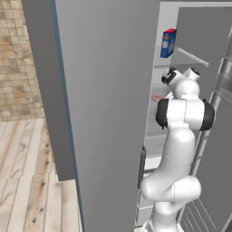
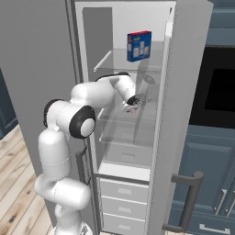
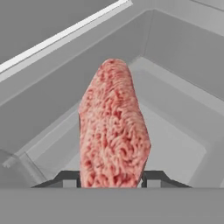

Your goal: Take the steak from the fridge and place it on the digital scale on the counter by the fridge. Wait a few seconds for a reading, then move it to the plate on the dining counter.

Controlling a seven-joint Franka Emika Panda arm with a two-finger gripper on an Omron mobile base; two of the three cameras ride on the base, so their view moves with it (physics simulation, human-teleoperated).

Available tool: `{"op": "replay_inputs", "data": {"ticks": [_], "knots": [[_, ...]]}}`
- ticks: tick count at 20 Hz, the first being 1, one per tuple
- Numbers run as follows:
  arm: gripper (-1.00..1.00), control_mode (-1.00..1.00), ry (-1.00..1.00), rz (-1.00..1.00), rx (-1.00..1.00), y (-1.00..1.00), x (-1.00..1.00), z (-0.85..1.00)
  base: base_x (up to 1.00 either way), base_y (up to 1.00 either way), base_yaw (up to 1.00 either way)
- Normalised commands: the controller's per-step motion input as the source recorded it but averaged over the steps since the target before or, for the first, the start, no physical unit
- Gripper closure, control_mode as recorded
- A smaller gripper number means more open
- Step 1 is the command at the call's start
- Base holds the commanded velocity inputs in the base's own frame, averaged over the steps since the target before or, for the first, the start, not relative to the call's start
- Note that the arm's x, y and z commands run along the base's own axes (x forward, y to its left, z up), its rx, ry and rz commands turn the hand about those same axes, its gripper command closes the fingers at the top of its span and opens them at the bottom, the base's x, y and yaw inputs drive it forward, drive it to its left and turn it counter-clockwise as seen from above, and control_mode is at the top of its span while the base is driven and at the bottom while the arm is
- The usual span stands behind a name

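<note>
In your hand view, the claw [image 3: 111, 179] pinches the steak [image 3: 113, 127], one dark finger tip [image 3: 65, 179] at 9 o'clock of the meat and the other at 3 o'clock, both touching it. The slab stands on edge over a pale shelf [image 3: 175, 144] inside the fridge [image 2: 137, 137], whose door stands open. From your right base view, farther in and one shelf up, at 12 o'clock of the steak, stands a blue box [image 2: 139, 46].
</note>
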Motion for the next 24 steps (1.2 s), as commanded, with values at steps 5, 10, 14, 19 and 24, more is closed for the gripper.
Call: {"op": "replay_inputs", "data": {"ticks": [5, 10, 14, 19, 24], "knots": [[1.0, -1.0, -0.18, 0.01, 0.0, 0.05, -0.86, 0.0, 0.0, 0.0, 0.0], [1.0, -1.0, -0.06, 0.04, 0.0, 0.33, -0.48, 0.0, 0.0, 0.0, 0.0], [1.0, -1.0, 0.0, 0.09, -0.05, 0.77, -0.09, 0.0, 0.0, 0.0, 0.0], [1.0, -1.0, 0.02, 0.04, -0.08, 0.26, -0.09, 0.18, 0.0, 0.0, 0.0], [1.0, -1.0, 0.08, -0.07, -0.06, 0.0, -0.14, 0.6, 0.0, 0.0, 0.0]]}}
